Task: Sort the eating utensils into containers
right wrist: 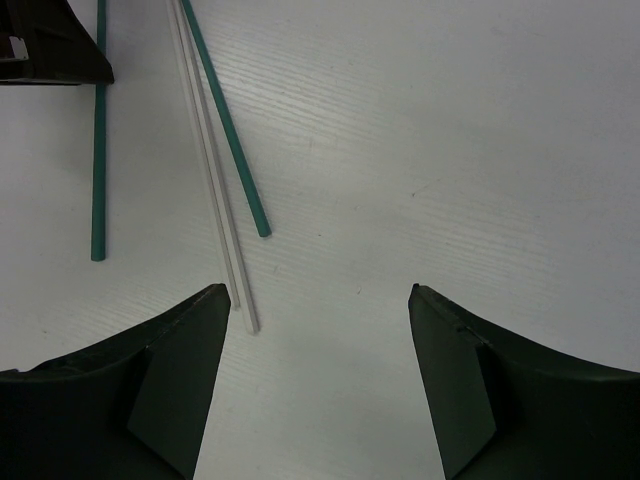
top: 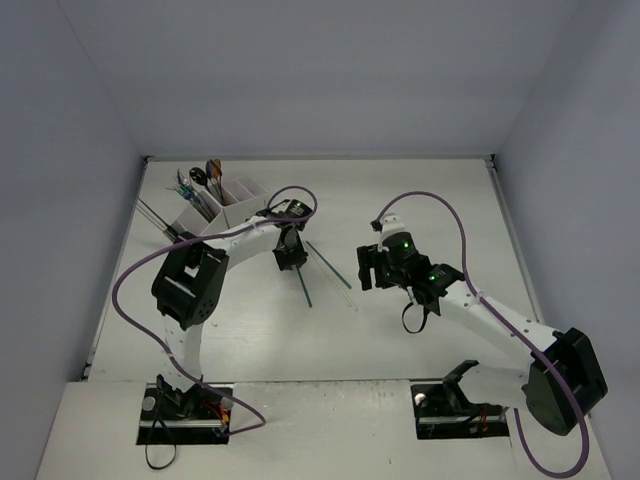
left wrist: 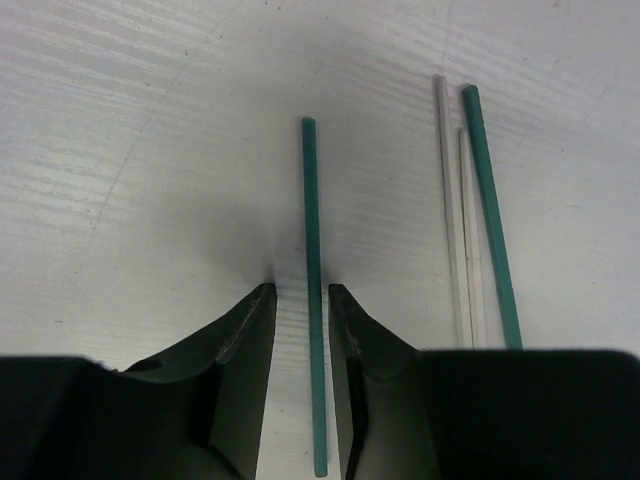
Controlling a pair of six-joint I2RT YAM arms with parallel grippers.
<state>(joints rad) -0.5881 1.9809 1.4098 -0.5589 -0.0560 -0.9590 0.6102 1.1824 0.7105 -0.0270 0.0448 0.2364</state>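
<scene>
Far left of the table (top: 430, 200): white caddy (top: 238, 200) stands near the back wall, w/ utensils (top: 200, 183) poking out of its far-left end. To its right, the left claw (top: 289, 262) points down over a teal stick (top: 304, 285) lying flat on the table. Wrist view shows the claw's fingers (left wrist: 250, 330) only narrowly apart, straddling that stick; a sliver of table shows on the left side, so it isn't pinched. Just right of it lie a second teal stick (left wrist: 490, 220) and two pale sticks (left wrist: 452, 200), side by side, the pale pair touching each other. Further right, the right claw (top: 364, 268) hangs above bare table, spread wide and holding nothing. From its wrist cam the near ends of the pale sticks (right wrist: 225, 240) and the second teal stick (right wrist: 228, 130) sit ahead of its left finger (right wrist: 170, 380).
</scene>
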